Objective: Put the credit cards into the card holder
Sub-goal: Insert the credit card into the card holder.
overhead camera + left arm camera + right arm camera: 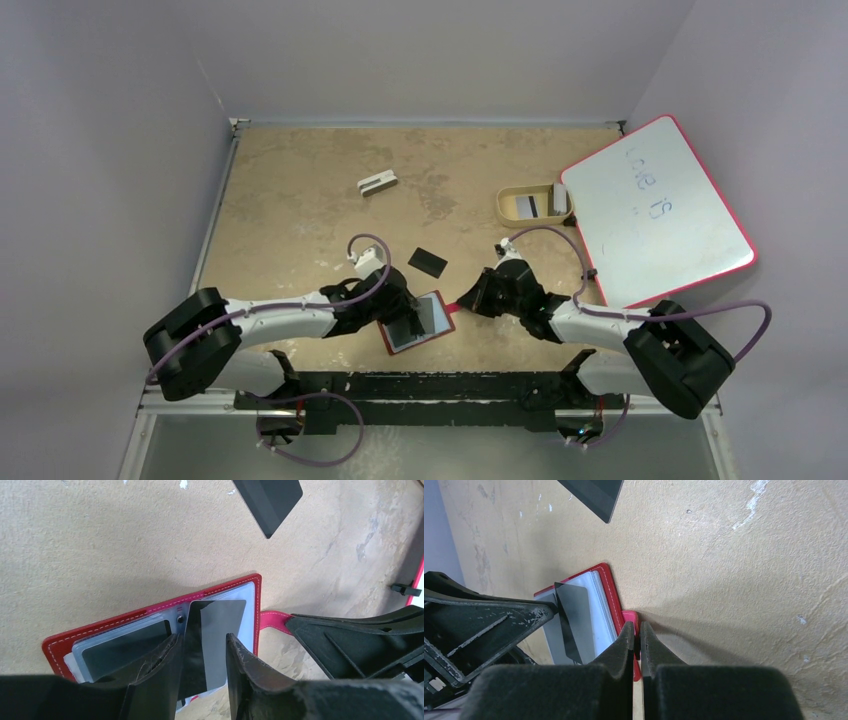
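Observation:
The red card holder (420, 340) lies open on the table, its clear pockets up, and also shows in the left wrist view (100, 630) and the right wrist view (611, 597). A dark card (120, 647) sits in its left pocket. A grey card with a black stripe (222, 630) lies slanted on the right pocket (574, 620). My left gripper (202, 637) is open, its jaws either side of that card (412, 322). My right gripper (636, 626) is shut on the holder's pink strap (274, 617), low at the table (468, 300). A black card (427, 262) lies loose beyond the holder.
A tan oval tray (508, 205) at the back right holds more cards. A white board with a red rim (655, 210) lies right of it. A small grey-white block (377, 183) lies at the back middle. The two grippers are close together.

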`<state>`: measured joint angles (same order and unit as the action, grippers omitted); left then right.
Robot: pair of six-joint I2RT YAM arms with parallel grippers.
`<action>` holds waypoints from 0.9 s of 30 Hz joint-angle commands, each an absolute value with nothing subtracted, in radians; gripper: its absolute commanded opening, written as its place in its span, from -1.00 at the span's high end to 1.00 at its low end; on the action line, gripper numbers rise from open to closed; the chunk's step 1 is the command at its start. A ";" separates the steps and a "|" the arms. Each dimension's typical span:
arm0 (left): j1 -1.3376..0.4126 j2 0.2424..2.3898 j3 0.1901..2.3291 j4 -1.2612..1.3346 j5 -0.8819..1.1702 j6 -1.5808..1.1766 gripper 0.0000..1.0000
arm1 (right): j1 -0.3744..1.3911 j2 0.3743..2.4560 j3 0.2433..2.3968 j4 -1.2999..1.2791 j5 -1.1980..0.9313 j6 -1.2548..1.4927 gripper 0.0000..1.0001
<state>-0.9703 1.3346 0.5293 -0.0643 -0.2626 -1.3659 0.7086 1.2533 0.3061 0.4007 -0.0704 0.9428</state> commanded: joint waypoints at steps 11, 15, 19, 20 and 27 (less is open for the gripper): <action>-0.977 1.341 0.566 -0.091 -0.226 -1.343 0.19 | 0.715 1.232 0.314 0.402 -0.063 0.940 1.00; -0.992 1.363 0.557 -0.073 -0.208 -1.369 0.16 | 0.715 1.238 0.319 0.402 -0.061 0.937 1.00; -1.022 1.368 0.555 -0.045 -0.197 -1.399 0.15 | 0.715 1.239 0.327 0.397 -0.059 0.933 1.00; -1.031 1.369 0.557 -0.042 -0.196 -1.406 0.15 | 0.715 1.238 0.327 0.396 -0.058 0.933 1.00; -1.072 1.397 0.589 -0.001 -0.189 -1.432 0.14 | 0.717 1.235 0.312 0.408 -0.061 0.941 1.00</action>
<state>-1.0534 1.3769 0.5461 -0.0616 -0.2085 -1.4017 0.7086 1.2533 0.3061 0.3962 -0.0700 0.9417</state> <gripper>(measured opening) 0.428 0.020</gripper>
